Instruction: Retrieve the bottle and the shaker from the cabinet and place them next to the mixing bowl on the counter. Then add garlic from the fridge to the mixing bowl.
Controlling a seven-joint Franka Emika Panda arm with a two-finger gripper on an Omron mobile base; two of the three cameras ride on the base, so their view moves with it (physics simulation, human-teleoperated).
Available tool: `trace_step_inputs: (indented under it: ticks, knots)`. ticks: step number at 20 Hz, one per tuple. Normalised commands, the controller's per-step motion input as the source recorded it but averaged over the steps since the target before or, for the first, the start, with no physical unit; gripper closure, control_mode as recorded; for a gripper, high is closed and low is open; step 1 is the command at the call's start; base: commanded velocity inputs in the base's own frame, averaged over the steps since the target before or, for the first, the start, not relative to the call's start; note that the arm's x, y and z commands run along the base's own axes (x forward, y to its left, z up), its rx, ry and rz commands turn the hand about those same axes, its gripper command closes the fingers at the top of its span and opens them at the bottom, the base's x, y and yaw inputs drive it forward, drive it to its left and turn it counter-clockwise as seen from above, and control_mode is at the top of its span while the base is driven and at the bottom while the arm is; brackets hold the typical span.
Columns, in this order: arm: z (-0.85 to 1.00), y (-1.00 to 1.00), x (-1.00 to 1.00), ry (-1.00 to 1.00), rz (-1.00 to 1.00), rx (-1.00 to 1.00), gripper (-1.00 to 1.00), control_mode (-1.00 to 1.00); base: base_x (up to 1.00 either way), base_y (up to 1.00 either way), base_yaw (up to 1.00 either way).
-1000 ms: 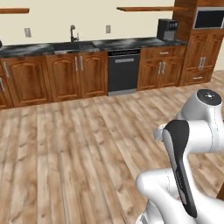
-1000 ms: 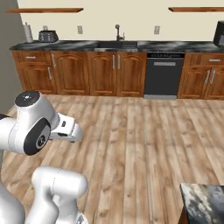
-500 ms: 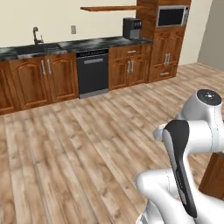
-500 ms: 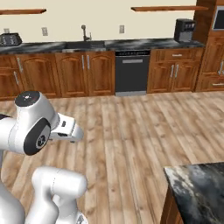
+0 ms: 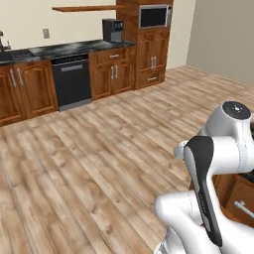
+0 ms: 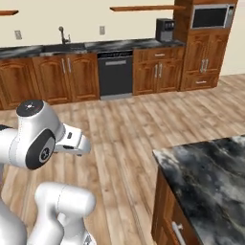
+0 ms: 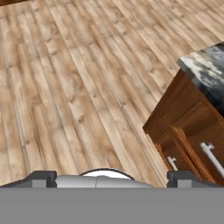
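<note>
Right base view has the folded white arm at the lower left, over a plank wood floor. An island counter with a dark marbled top fills the lower right, its wooden side carrying a silver handle. Along the top of the frame runs a row of wooden cabinets under a dark worktop, with a black dishwasher in the middle, a sink tap at the upper left, a coffee machine and a built-in microwave at the upper right. Left base view shows the same dishwasher at the upper left and the microwave at top centre. Hand view looks down on floor, with the island corner at the right. Two dark fingertips sit wide apart at the bottom, nothing between them. Bottle, shaker, bowl: I cannot tell where they are
</note>
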Motion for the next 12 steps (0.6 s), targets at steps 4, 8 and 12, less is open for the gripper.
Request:
trace_step_inputs:
  ticks: [4, 8, 12]
  knots:
    - [0.0, 0.0, 0.0, 0.0, 0.0, 0.0, -1.0, 1.0, -0.54, -0.53, -0.25]
    - [0.0, 0.0, 0.0, 0.0, 0.0, 0.0, -1.0, 1.0, -0.49, 0.02, -0.48]
    - [0.0, 0.0, 0.0, 0.0, 0.0, 0.0, -1.0, 1.0, -0.55, 0.04, -0.5]
